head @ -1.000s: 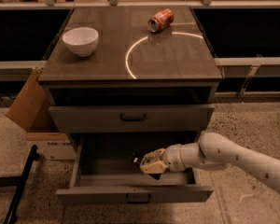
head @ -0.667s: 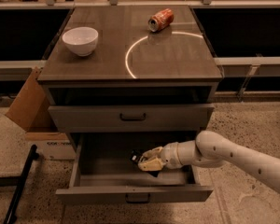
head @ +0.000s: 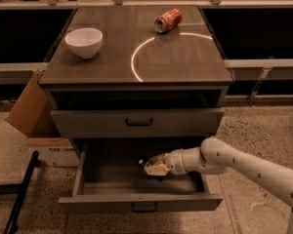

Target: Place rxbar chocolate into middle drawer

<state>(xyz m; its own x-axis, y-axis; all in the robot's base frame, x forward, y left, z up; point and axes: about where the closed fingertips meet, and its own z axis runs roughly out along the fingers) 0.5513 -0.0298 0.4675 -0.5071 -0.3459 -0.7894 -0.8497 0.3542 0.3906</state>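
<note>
The middle drawer (head: 136, 202) is pulled open below the closed grey drawer (head: 136, 123). My gripper (head: 150, 167) reaches in from the right and sits low inside the open drawer, near its middle. It is opening to let go of the rxbar chocolate (head: 142, 163). Only a small dark end of the bar shows at the tip; the rest is hidden by the fingers and the dark drawer inside. I cannot tell whether the bar touches the drawer floor.
On the cabinet top (head: 176, 67) stand a white bowl (head: 84, 42) at the left and an orange-red soda can (head: 168, 20) lying at the back. A cardboard box (head: 31, 112) leans at the cabinet's left. A dark bar (head: 20, 194) lies on the floor.
My gripper has shifted a little to the left inside the open drawer, now opening to let go of the bar. Nothing else has moved.
</note>
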